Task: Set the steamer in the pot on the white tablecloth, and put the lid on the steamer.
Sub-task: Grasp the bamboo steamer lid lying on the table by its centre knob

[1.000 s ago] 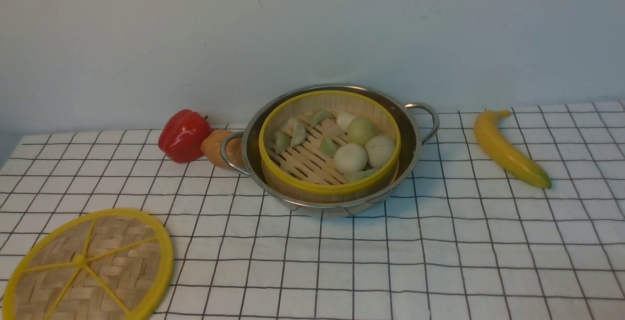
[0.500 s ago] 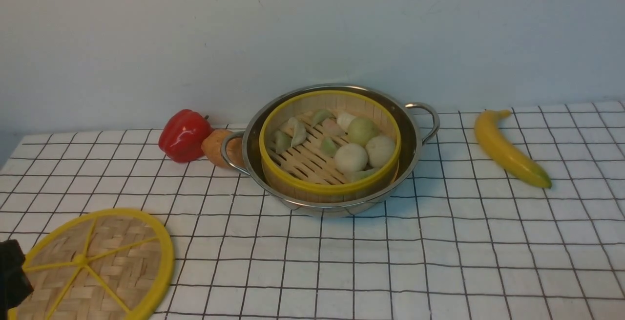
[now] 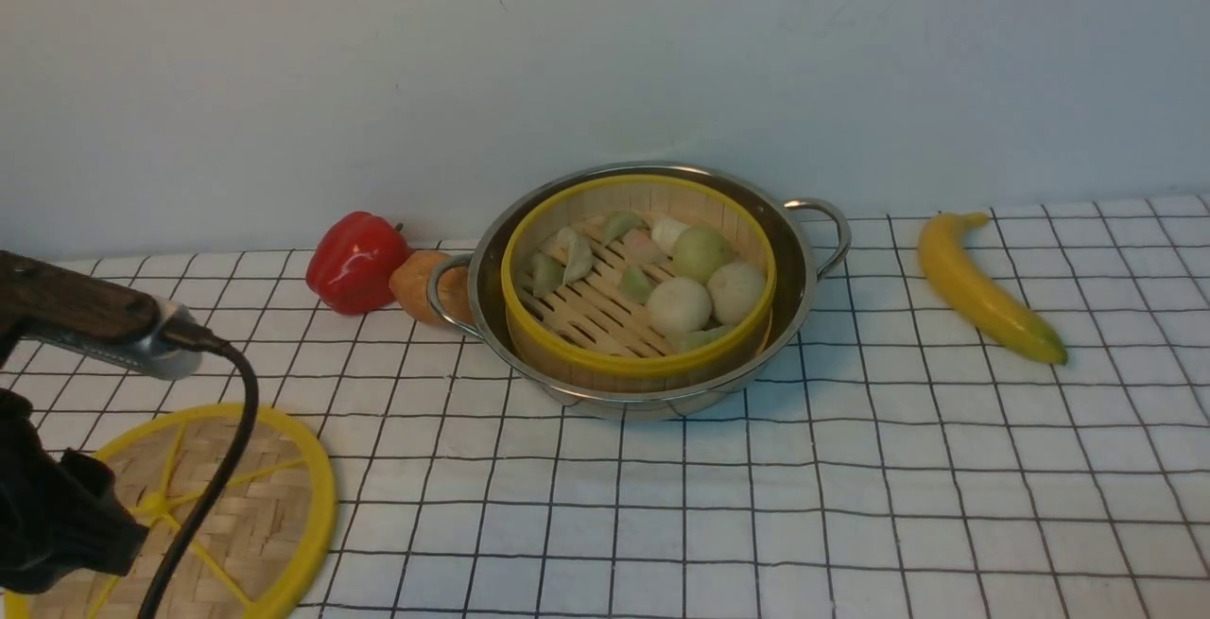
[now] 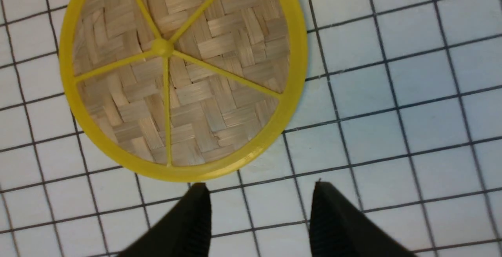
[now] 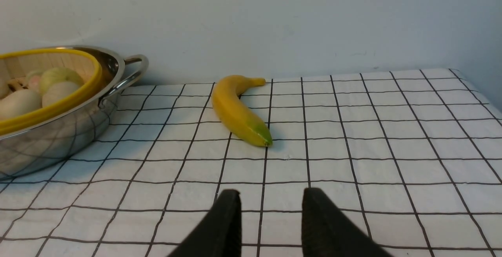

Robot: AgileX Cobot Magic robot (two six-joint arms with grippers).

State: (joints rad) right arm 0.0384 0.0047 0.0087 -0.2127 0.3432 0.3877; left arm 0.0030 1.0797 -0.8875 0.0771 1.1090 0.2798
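The white tablecloth [image 3: 851, 506] covers the counter, and on it, toward the back wall, sits the pot [image 3: 796, 265] with the steamer [image 3: 631, 366] already seated inside, its yellow rim level and ringed by steel. Dumplings and buns lie on its slats. The lid [image 3: 269, 496] lies flat on the cloth well apart from the pot, at the robot's near left.

The left gripper [image 4: 259, 188] hangs above the cloth just beside the lid's rim, jaws partly open and empty. The right gripper [image 5: 270, 194] waits low over the cloth on the far side of the pot, jaws partly apart and holding nothing.

The lid pickup looks to be the step in hand. A flat disc offers little to pinch, so the jaws would do best to straddle the yellow rim, or one spoke, and close firmly before lifting. The lid should travel level and settle squarely on the steamer's rim.

A second ago no arm showed in the front view. Half a second ago only a dark corner had entered. The left arm and its cable now cross the lid's left side, while pot, steamer and lid lie unmoved.
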